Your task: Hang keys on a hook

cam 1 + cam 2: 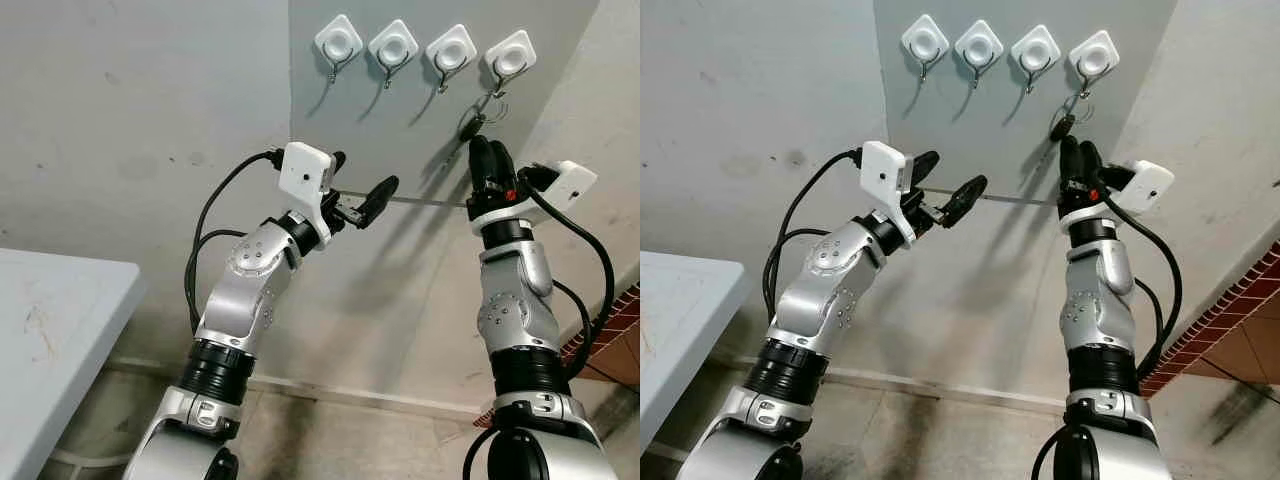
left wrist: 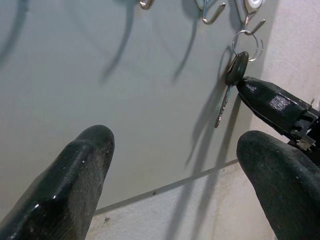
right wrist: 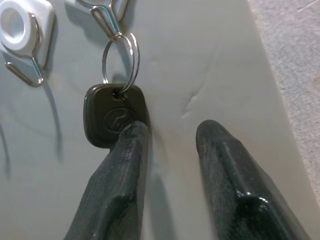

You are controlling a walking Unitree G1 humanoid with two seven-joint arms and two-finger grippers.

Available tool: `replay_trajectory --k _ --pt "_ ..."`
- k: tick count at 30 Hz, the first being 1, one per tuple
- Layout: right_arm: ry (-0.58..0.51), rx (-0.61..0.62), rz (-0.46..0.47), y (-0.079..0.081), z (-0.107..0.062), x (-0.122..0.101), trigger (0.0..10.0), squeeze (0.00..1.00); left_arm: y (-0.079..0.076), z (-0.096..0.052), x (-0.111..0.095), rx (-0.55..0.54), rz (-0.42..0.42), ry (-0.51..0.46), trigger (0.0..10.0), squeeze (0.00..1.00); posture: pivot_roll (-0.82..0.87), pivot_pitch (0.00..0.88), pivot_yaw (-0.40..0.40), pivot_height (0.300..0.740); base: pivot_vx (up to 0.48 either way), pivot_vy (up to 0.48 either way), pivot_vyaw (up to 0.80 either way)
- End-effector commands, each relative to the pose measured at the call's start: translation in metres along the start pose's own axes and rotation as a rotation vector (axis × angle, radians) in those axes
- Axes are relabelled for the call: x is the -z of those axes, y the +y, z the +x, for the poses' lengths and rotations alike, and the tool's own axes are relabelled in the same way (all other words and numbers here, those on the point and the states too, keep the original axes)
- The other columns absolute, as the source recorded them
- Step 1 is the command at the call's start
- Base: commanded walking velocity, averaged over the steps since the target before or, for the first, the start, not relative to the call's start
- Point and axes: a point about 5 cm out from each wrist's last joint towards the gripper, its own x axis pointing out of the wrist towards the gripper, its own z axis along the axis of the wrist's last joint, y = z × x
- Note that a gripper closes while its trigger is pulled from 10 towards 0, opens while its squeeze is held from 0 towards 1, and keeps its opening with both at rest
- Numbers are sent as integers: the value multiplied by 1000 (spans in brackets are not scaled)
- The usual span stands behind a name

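A row of several white hooks sits high on a grey wall panel (image 1: pixel 400 120). From the rightmost hook (image 1: pixel 510 55) a metal ring (image 3: pixel 120 57) hangs with a black-headed key (image 3: pixel 115 120) on it. My right gripper (image 3: pixel 172 132) is raised just under the key and is open. One of its fingertips (image 3: pixel 131 137) rests against the key's head, and nothing lies between the fingers. My left gripper (image 1: pixel 366 170) is held up in the air to the left of the key, open and empty, and the key (image 2: pixel 235 70) shows beyond it.
The other hooks (image 1: pixel 393 45) are bare. A white table (image 1: pixel 50 300) stands at the lower left. Brick-red floor tiles (image 1: pixel 620 330) show at the right edge. The wall is close in front of both arms.
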Motion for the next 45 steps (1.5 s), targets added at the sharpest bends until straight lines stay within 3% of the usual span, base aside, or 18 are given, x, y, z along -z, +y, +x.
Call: replay_trajectory --k 1,5,6,8,9,12,16,20,21,25,27,28,35,37,40,42,45 --pt "5 -21 -16 4 0 1 10000 1000 2 -1 -3 -24 8 -19 10000 0 -18 17 -21 740 0 0 0" --pt "34 -25 -53 2 -8 7 10000 1000 6 -5 2 -85 -29 -21 10000 0 -15 19 -23 740 0 0 0" --pt "59 -29 -86 1 -17 14 10000 584 10 -10 9 -138 -73 -19 10000 0 -14 21 -25 740 0 0 0" --pt "68 -31 -101 1 -21 16 10000 584 12 -13 13 -159 -91 -14 10000 0 -14 21 -25 740 0 0 0" --pt "74 -28 -112 1 -23 18 10000 0 12 -14 15 -165 -95 -9 10000 0 -14 21 -25 740 0 0 0" --pt "94 -20 -123 0 -30 23 10000 0 15 -20 22 -191 -112 5 10000 0 -16 22 -28 740 0 0 0" --pt "179 10 -150 -5 -65 43 10000 0 22 -47 55 -290 -140 78 10000 0 -22 21 -27 740 0 0 0" --pt "239 53 -187 -12 -88 55 10000 0 28 -69 78 -360 -139 135 10000 0 -25 19 -26 740 0 0 0" --pt "276 87 -211 -19 -101 62 10000 0 32 -81 93 -404 -161 167 10000 0 -25 17 -29 740 0 0 0" --pt "326 128 -231 -26 -116 72 10000 0 37 -95 109 -446 -198 207 10000 0 -27 12 -28 740 0 0 0" --pt "369 161 -249 -32 -128 79 10000 0 42 -106 121 -487 -182 253 10000 0 -28 7 -28 740 0 0 0" --pt "409 188 -259 -36 -138 86 10000 0 46 -114 128 -522 -211 270 10000 0 -29 0 -26 740 0 0 0" --pt "430 193 -290 -32 -151 92 10000 0 47 -113 125 -510 -186 235 10000 0 -24 0 -25 740 0 0 0" --pt "474 185 -314 -32 -164 100 10000 0 44 -116 131 -496 -171 239 10000 0 -25 0 -25 740 0 0 0" --pt "585 215 -356 -43 -189 113 10000 0 40 -131 149 -509 -168 315 10000 0 -27 0 -23 740 0 0 0" --pt "606 228 -355 -45 -193 115 10000 0 39 -134 153 -513 -162 335 10000 0 -27 0 -23 740 0 0 0" --pt "720 261 -384 -56 -214 124 10000 0 35 -151 172 -536 -162 448 10000 0 -26 0 -27 740 0 0 0"
